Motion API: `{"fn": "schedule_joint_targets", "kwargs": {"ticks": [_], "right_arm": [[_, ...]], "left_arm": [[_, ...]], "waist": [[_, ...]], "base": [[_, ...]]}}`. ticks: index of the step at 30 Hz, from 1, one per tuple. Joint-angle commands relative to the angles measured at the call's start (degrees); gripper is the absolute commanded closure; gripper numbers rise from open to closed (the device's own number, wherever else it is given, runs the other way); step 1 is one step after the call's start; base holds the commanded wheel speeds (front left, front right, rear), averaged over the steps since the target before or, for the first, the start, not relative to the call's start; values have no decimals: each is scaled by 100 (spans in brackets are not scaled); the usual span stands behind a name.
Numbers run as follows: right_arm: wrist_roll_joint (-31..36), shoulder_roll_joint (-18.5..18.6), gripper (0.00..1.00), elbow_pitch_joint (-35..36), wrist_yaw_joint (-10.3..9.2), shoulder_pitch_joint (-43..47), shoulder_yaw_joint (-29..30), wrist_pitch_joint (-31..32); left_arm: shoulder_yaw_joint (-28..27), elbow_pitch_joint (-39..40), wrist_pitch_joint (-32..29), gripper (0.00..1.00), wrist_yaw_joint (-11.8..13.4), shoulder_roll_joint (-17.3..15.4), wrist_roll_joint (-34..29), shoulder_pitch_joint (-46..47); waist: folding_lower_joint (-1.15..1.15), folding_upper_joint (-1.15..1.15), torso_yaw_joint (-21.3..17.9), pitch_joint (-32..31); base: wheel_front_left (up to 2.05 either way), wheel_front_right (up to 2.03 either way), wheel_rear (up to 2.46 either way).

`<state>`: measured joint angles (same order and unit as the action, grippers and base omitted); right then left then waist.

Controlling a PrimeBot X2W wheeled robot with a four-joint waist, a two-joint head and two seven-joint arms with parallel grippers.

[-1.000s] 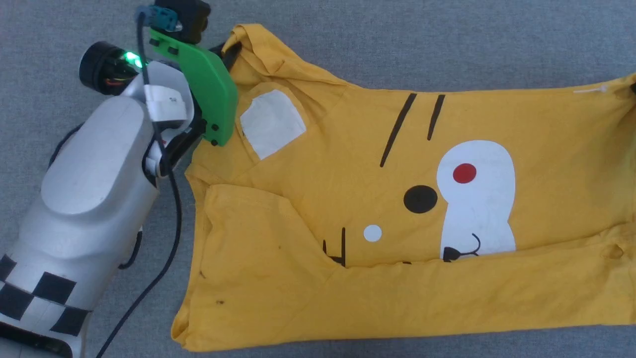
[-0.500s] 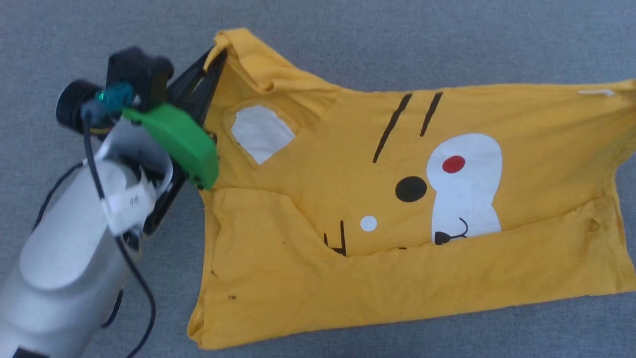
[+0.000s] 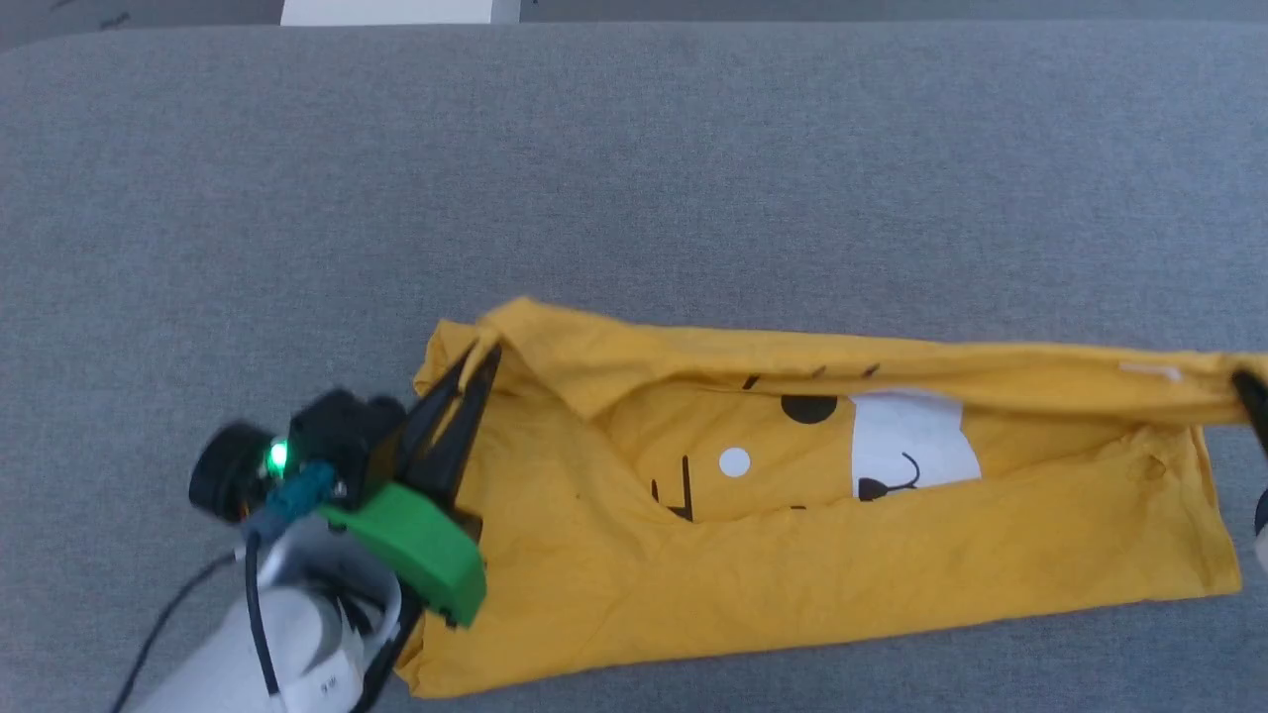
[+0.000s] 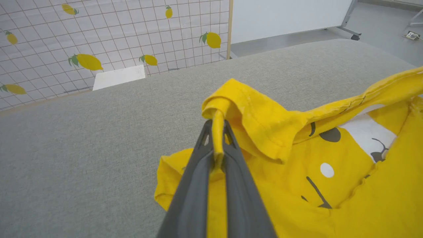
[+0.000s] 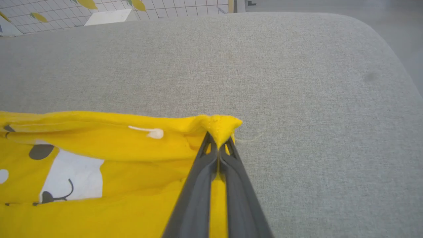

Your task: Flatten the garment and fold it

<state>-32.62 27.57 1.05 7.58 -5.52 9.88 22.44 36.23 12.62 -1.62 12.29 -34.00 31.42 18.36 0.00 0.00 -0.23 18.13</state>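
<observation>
The garment (image 3: pixel 792 594) is a bright yellow T-shirt that lies crosswise on the grey padded surface (image 3: pixel 594 178), with its near part folded up over the lower print. Its far edge is raised and taut between both grippers, and it hides the top of the cartoon face. My left gripper (image 3: pixel 482 358) is shut on the garment's far left corner; the left wrist view shows the gripper (image 4: pixel 216 127) with a rolled yellow hem pinched between the fingers. My right gripper (image 3: pixel 1240 384) is shut on the far right corner, and in the right wrist view the gripper (image 5: pixel 218 140) nips that yellow corner of the garment (image 5: pixel 99 142).
The grey surface stretches far beyond the garment to a rounded far edge (image 5: pixel 380 36). A white board (image 3: pixel 386 10) lies past that edge. A tiled wall with lemon prints (image 4: pixel 99 33) stands behind it.
The head camera has tilted up, so the whole picture has shifted. Both grippers have lifted the garment's far edge toward the near side, and it now covers the stripes and the white patch.
</observation>
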Motion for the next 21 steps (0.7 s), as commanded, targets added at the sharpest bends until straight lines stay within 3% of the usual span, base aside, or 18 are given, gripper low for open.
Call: {"fn": "schedule_joint_targets", "kwargs": {"ticks": [1,7,13,14,15,16,17,21], "right_arm": [[-45,-60,100,21,-9,173,25,-53],[-71,-244,100,-59,-9,715,39,-149],[86,-371,100,-300,-9,955,-147,-231],[115,-385,66,-340,-9,960,-179,-246],[143,-406,7,-393,-9,961,-207,-257],[168,-416,0,-442,-9,958,-226,-255],[206,-423,0,-501,-9,948,-252,-259],[236,-429,0,-604,-9,914,-313,-223]], "left_arm": [[-1,24,78,100,81,14,99,-262],[53,-148,217,100,214,34,496,-1141],[224,-598,204,100,80,191,737,-1396],[241,-674,217,100,55,226,747,-1379],[260,-781,233,83,30,269,753,-1351],[276,-866,243,56,12,304,753,-1323],[280,-966,271,0,-5,366,772,-1287],[205,-1224,465,0,-28,542,843,-1192]], "waist": [[0,0,6,-87],[0,0,38,-244],[0,0,89,-366],[0,0,94,-382],[0,0,101,-408],[0,0,105,-424],[0,0,108,-455],[0,0,101,-577]], "base": [[0,0,0],[0,0,0],[0,0,0],[0,0,0],[0,0,0],[0,0,0],[0,0,0],[0,0,0]]}}
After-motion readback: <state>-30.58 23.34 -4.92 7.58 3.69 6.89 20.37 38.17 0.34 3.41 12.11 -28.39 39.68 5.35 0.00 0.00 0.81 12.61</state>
